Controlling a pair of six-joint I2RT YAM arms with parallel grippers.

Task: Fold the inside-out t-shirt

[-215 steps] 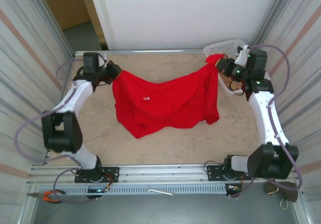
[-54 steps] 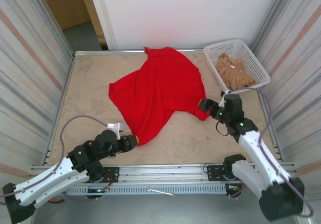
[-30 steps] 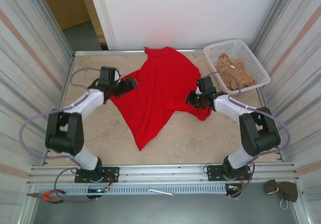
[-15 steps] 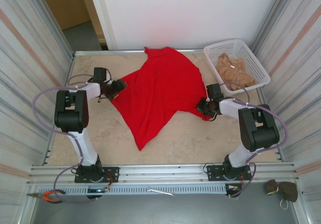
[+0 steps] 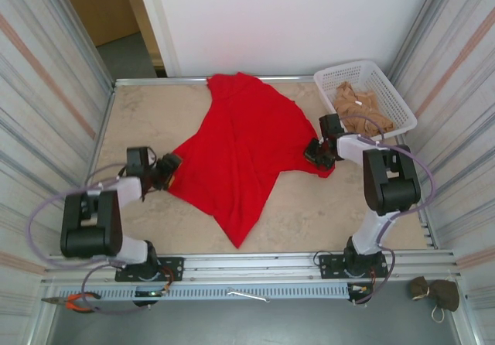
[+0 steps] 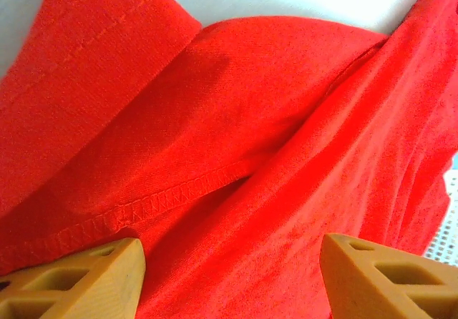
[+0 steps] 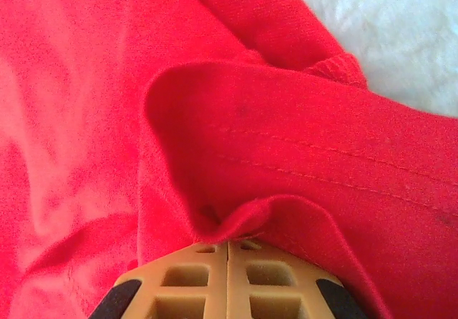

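Observation:
The inside-out t-shirt (image 5: 240, 144) is bright red and lies spread and creased across the middle of the table, with one point toward the near edge. My left gripper (image 5: 168, 166) is at the shirt's left edge. In the left wrist view, this gripper (image 6: 230, 251) stands open, its tan fingers (image 6: 86, 283) wide apart over red cloth (image 6: 236, 119) with a stitched hem. My right gripper (image 5: 314, 153) is at the shirt's right edge. Seen from the right wrist, that gripper (image 7: 227, 242) is shut on a small raised fold of the shirt (image 7: 286, 154).
A white basket (image 5: 326, 77) holding tan cloth (image 5: 360, 113) stands at the back right corner, close to my right arm. Striped walls enclose the table on both sides. Pliers (image 5: 73, 302) lie off the table at the near left.
The shirt has shifted: its far end moved left and its near point moved right. My left gripper moved toward the near edge along the shirt's left side. My right gripper came down to the table.

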